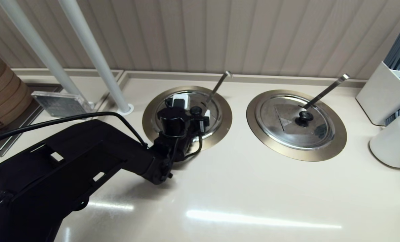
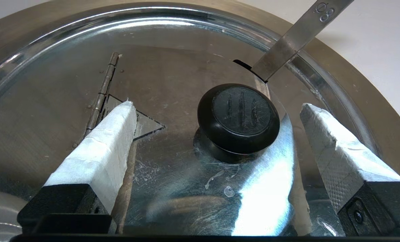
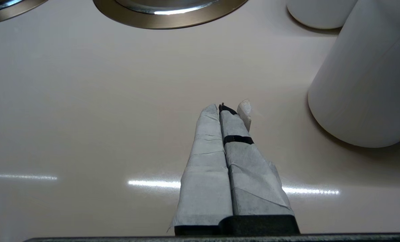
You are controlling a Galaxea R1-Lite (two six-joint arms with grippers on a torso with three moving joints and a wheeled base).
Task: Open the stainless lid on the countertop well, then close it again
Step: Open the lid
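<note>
The stainless lid (image 1: 216, 116) lies flat in the left countertop well, inside its bronze-coloured ring (image 1: 148, 118). The ladle handle (image 1: 219, 85) with the hooked tip rises through the rim slot (image 2: 242, 64). My left gripper (image 1: 194, 108) hovers over the lid, open. In the left wrist view the black knob (image 2: 238, 117) sits between the white-wrapped fingers (image 2: 112, 134), touching neither. The pale triangular sticker (image 2: 148, 125) shows beside a hinge line (image 2: 102, 87). My right gripper (image 3: 225, 108) is shut on nothing above bare counter, out of the head view.
The twin lid (image 1: 295, 121) with its flat-ended ladle handle (image 1: 326, 89) sits to the right. White containers (image 1: 393, 141) and a utensil box (image 1: 385, 94) stand at the far right. Two white poles (image 1: 95, 57), a clear plaque (image 1: 58, 103) and a bamboo steamer (image 1: 1, 94) stand at the left.
</note>
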